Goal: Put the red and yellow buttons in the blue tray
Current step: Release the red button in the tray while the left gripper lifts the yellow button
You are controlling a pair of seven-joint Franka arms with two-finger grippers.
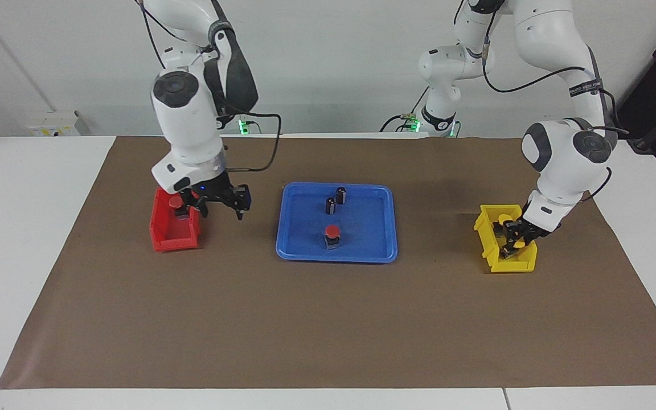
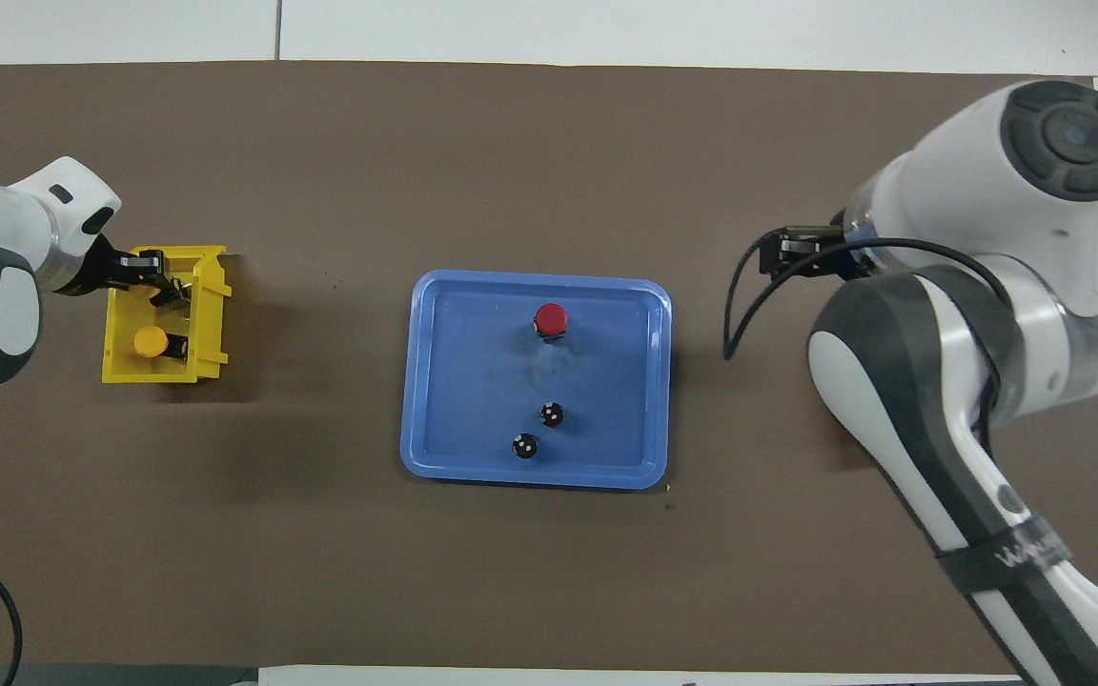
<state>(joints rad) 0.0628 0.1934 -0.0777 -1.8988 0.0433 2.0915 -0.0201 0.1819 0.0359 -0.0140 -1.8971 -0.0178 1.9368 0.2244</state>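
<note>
Facing view: the blue tray lies mid-bench on the brown mat. One red button stands upright inside it, in the part of the tray farther from the robots; two black cylinders stand in the part nearer to them. Toward the right arm's end from the tray is a red bin. The right tool hangs at that bin's tray-side edge with its fingers apart, and a second red button sits in the bin just beside it. Toward the left arm's end from the tray, the left tool reaches down into a yellow bin; whether it grips anything cannot be told.

Overhead view: the tray holds the red button and both cylinders. In the yellow bin a yellow button lies beside the left tool. The right arm covers the red bin.
</note>
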